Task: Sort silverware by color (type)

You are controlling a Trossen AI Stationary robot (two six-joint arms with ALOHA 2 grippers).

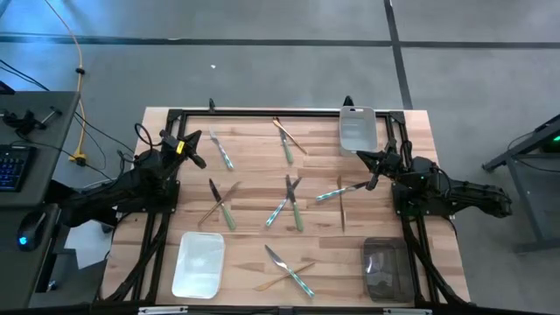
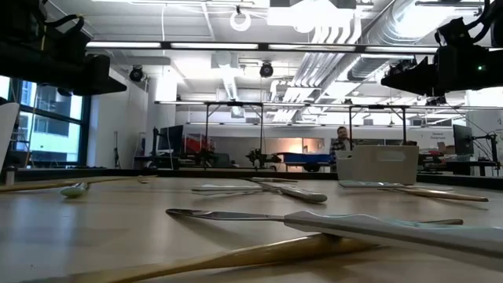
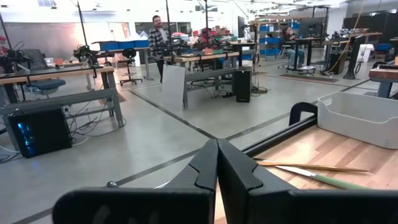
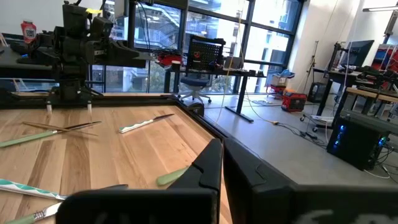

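The silverware lies scattered on the wooden table (image 1: 254, 171), mostly in crossed pairs: gold and green pieces (image 1: 287, 140) at the far middle, a blue-handled knife (image 1: 221, 150), a pair (image 1: 220, 204) at the left, a pair (image 1: 289, 201) in the middle, a blue and a gold piece (image 1: 341, 192), and a pair (image 1: 289, 269) near the front. My left gripper (image 1: 198, 140) hovers at the far left, shut (image 3: 217, 163) and empty. My right gripper (image 1: 360, 155) hovers at the far right, also shut (image 4: 222, 163) and empty.
A light grey tray (image 1: 357, 129) stands at the far right, a white tray (image 1: 199, 264) near the front left, and a dark tray (image 1: 385, 269) near the front right. A black frame (image 1: 262, 112) runs along the table's far edge.
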